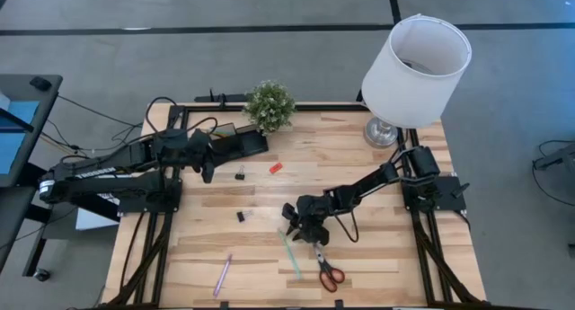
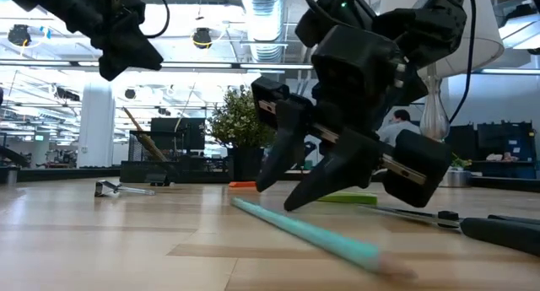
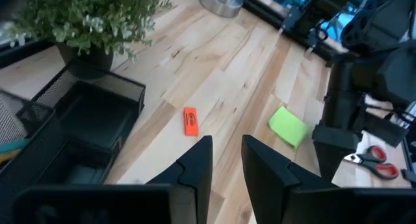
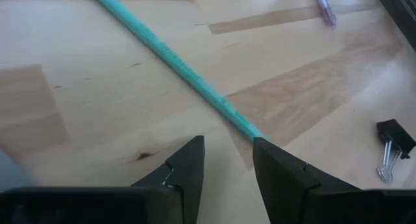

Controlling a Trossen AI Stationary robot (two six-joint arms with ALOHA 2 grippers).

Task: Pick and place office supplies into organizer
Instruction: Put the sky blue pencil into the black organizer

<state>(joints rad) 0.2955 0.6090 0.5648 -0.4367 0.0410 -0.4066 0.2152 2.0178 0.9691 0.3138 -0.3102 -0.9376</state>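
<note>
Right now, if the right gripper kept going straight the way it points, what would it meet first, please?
Most likely the teal pencil: in the right wrist view it lies on the table just ahead of the open right gripper, one end near the gap between the tips. Depth is unclear, so the tips could meet bare wood beside it.

Wooden table (image 1: 377, 175): black organizer (image 1: 235, 145) far left beside potted plant (image 1: 269, 105); white lamp (image 1: 415, 72) far right; red piece (image 1: 276, 167) mid-table; teal pen (image 1: 290, 253), red-handled scissors (image 1: 329, 270), pink pen (image 1: 222, 274) near edge.
</note>
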